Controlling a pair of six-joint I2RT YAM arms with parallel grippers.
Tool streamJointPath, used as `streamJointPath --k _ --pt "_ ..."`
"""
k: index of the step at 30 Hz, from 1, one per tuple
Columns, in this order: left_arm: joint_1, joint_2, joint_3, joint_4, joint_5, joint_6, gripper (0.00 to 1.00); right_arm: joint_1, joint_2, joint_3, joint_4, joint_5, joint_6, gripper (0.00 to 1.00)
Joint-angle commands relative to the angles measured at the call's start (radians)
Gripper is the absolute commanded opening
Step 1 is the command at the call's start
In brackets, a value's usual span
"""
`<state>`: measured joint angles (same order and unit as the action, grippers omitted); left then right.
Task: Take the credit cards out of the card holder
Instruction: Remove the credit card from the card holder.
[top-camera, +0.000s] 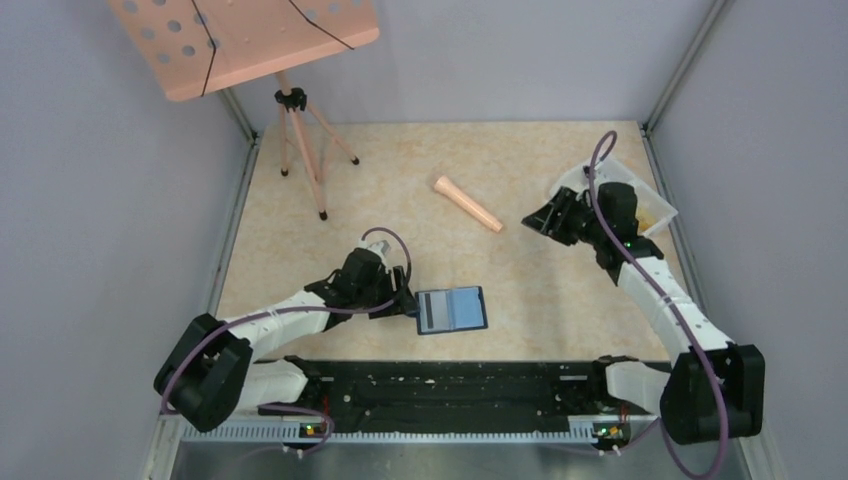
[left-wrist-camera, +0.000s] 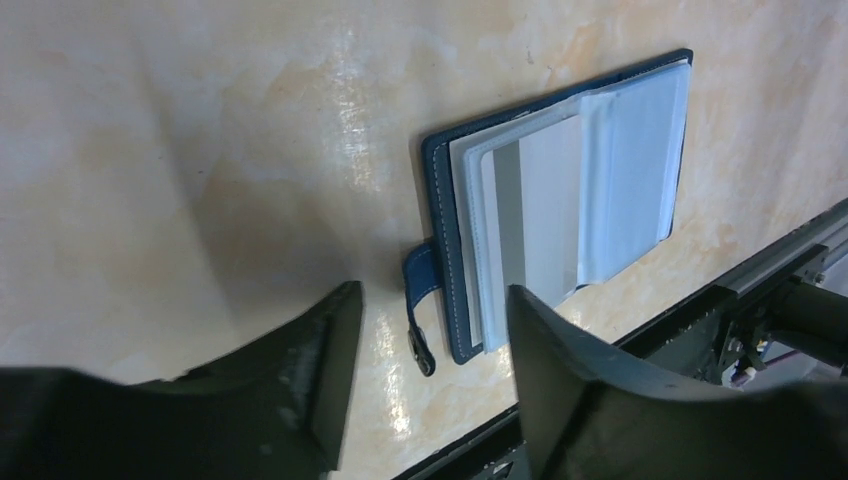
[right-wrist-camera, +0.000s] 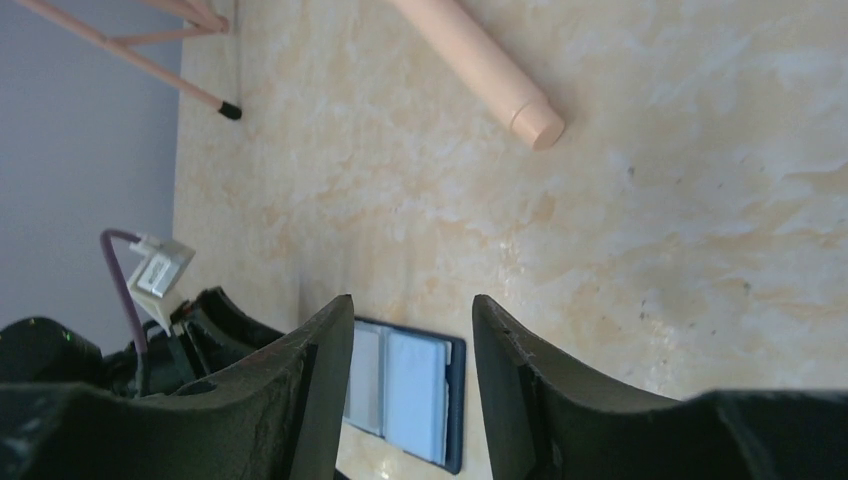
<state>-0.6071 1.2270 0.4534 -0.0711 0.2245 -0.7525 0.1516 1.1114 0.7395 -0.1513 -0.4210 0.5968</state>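
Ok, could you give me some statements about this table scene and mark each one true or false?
1. The dark navy folding card holder lies open on the table. True.
2. The right gripper holds a card. False: its open jaws are empty.
3. The peach cylindrical stick lies apart from the card holder. True.
4. The left gripper is shut on the card holder. False: it is open, beside the holder.

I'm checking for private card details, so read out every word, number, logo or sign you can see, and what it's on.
None can be read. The pale grey card in the open dark navy folding card holder shows only a dark grey stripe; the peach stick and the peach perforated board carry no print.
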Motion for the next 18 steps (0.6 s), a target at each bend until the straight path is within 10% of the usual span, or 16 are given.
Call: streamJointPath --k 1,7,18 --pt "0.002 0.020 -0.040 0.143 0.062 -0.031 0.36 0.135 -0.071 -0.044 -0.016 0.118 0.006 0.49" --pt "0.002 -0.059 -0.058 0.149 0.073 -0.050 0.00 0.411 -0.059 -0.087 0.001 0.264 0.064 0.53" --pt "0.001 -0.213 -0.086 0.152 0.082 -0.071 0.00 0.726 0.135 -0.084 0.182 0.360 0.151 0.56"
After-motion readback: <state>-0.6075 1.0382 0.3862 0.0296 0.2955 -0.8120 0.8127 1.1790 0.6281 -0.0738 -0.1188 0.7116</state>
